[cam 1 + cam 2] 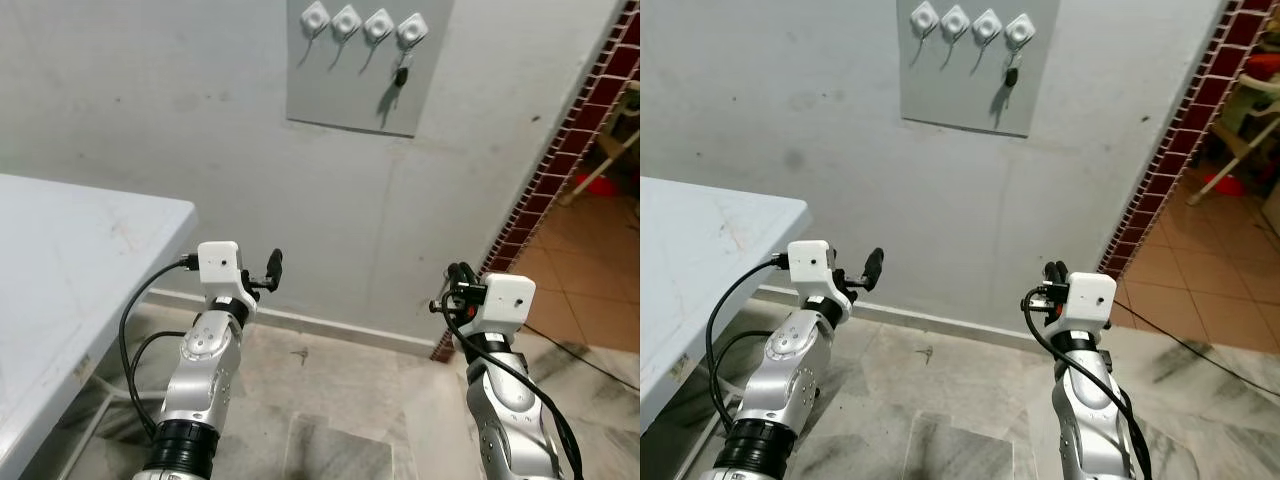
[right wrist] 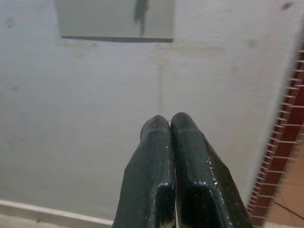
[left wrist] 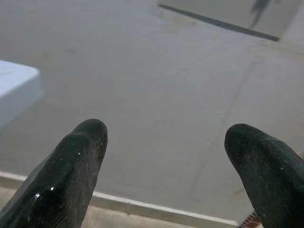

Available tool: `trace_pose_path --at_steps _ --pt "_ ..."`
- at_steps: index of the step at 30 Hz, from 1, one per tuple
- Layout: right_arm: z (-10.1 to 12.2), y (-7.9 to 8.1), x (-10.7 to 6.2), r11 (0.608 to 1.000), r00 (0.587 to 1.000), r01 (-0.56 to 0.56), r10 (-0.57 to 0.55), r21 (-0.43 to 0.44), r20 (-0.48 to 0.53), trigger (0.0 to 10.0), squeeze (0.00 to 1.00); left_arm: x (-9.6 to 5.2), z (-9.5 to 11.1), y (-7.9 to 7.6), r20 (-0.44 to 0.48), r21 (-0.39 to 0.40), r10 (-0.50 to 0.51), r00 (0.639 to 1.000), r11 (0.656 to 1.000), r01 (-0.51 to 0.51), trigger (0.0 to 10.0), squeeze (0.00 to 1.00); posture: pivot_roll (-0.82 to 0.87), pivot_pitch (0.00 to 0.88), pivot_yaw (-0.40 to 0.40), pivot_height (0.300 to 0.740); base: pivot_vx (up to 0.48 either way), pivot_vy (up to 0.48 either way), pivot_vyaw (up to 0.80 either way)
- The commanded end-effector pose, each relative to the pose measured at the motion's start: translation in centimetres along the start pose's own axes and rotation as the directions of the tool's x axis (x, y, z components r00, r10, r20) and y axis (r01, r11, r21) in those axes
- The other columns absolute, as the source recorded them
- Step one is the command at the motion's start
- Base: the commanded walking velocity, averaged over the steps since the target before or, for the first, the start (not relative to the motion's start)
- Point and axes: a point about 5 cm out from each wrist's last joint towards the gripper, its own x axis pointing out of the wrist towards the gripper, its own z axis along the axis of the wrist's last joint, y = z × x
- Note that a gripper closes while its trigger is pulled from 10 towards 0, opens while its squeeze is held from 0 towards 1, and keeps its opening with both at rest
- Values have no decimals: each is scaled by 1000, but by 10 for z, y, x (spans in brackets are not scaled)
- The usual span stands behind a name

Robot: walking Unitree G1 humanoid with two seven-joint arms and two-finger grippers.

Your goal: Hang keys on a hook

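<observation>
Looking down and forward from head height in both eye views, facing a pale grey plastered wall [image 1: 200, 120] from a short way back; same scene twice, right eye shifted slightly sideways. Sharing the grey rectangular hook panel [image 1: 350, 100] high on the wall, the white table edge [image 1: 740, 215] at left, the red tiled column [image 1: 1160, 180] at right. From the left wrist, looking along spread black fingertips [image 3: 71, 161] at that wall, panel corner [image 3: 237, 14] above. From the right wrist, past closed black fingertips [image 2: 156, 156], the same panel [image 2: 104, 19] and red tiles [image 2: 285, 142].
</observation>
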Motion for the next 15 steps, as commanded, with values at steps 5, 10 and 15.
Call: trace_pose_path --at_steps 5,10,15 --pt "5 0 1 1000 1000 -4 4 5 15 10000 0 1 3 -2 3 0 -1 1000 1000 1 10000 0 44 21 -59 740 294 0 0" --pt "5 0 1 1000 1000 -6 5 7 15 10000 0 1 3 -2 2 1 -1 1000 1000 1 10000 0 45 23 -61 740 290 0 0" --pt "5 1 1 1000 1000 -7 7 7 15 10000 0 1 3 -2 3 4 0 1000 1000 0 10000 0 45 22 -61 740 290 0 0"
